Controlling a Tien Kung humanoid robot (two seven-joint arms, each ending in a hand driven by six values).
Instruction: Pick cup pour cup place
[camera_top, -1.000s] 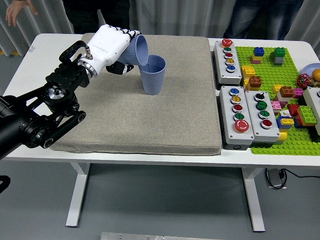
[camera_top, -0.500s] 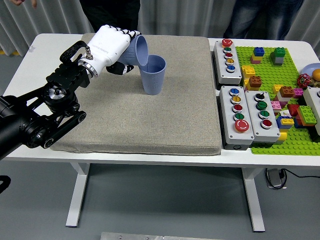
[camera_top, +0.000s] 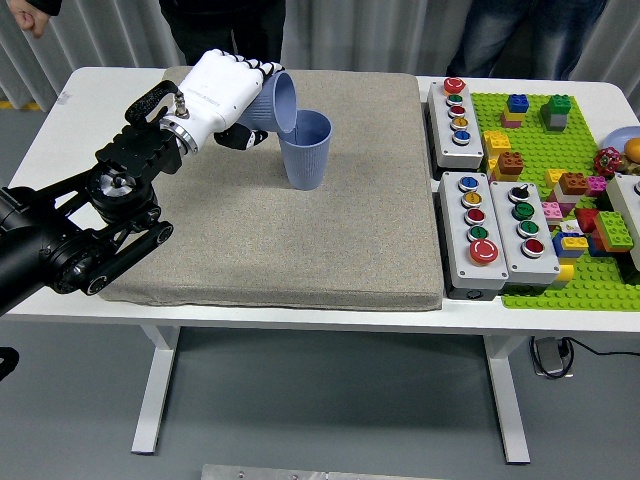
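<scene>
My left hand (camera_top: 225, 95), white with black fingertips, is shut on a blue ribbed cup (camera_top: 277, 102). The cup is tipped on its side with its mouth facing right, its rim over the mouth of a second blue cup (camera_top: 306, 150). That second cup stands upright on the grey mat (camera_top: 290, 230), toward the back and a little left of centre. My left arm comes in from the lower left. My right arm is not in view.
Three grey button boxes (camera_top: 459, 112) (camera_top: 500, 235) stand right of the mat. A green baseplate (camera_top: 560, 190) with several loose bricks lies at the far right. People stand at the table's far side; a hand (camera_top: 30, 15) shows at the top left.
The held cup and my left hand have barely moved. The person's hand at the top left has shifted.
</scene>
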